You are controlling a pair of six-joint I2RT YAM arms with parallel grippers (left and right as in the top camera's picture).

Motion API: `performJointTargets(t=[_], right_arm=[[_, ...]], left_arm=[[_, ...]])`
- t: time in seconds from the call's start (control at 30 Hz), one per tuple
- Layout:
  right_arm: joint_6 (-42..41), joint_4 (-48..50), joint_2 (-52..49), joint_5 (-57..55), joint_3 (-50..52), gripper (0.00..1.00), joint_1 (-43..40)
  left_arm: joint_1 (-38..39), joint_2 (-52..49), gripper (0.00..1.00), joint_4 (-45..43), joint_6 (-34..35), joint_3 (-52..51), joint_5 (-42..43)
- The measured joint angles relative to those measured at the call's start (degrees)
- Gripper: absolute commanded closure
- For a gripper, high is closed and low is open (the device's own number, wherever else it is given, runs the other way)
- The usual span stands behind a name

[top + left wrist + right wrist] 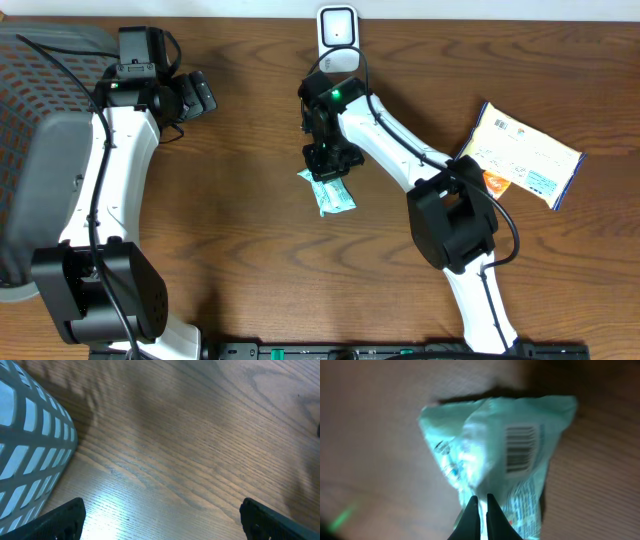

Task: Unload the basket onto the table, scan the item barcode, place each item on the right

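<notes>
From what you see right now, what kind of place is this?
Probably a mock checkout bench: a white scanner on the wooden table, a barcoded packet, and a mesh basket at the left.

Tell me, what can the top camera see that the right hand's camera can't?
Only the overhead view shows the white scanner, the gray basket, the big yellow-white package and the left gripper. Only the right wrist view shows the black barcode. Both show the pale green packet under the right gripper, and the wooden table.
</notes>
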State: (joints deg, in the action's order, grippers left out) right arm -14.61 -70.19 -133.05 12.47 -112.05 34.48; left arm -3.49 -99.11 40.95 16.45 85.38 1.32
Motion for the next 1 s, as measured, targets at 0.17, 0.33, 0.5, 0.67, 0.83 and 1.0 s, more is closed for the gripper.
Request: performJointTargets(t=[0.17,0.33,0.5,0.67,0.83,1.0], right_arm=[[-3.8,1.92,-0.02,-3.41,2.1,0.99,0.87],[-5.03,2.8,-0.02,-4.17,3.06,0.91,1.31],[-3.89,1.16,-0.24,-4.57,2.14,0.82,1.09],[-1.16,-3.61,-2.08,-3.91,-3.41,0.89,0.96],[1.64,-3.96,-2.21,1.36,-6.43,0.98,1.73],[2.8,-3.72,-2.21,4.61,-3.69,0.96,5.14]], left_arm=[[0.0,0.0,0.02,0.0,0.0,0.0,0.0],[0.0,0.0,0.03,-0.02,0.0,0.0,0.0],[0.0,0.0,0.02,-0.02,-0.02,0.0,0.0],[0.0,0.0,0.02,-0.02,0.0,0.0,0.0],[0.0,0.0,0.02,-0.02,0.0,0.0,0.0],[0.0,0.0,0.02,-0.02,0.0,0.0,0.0]])
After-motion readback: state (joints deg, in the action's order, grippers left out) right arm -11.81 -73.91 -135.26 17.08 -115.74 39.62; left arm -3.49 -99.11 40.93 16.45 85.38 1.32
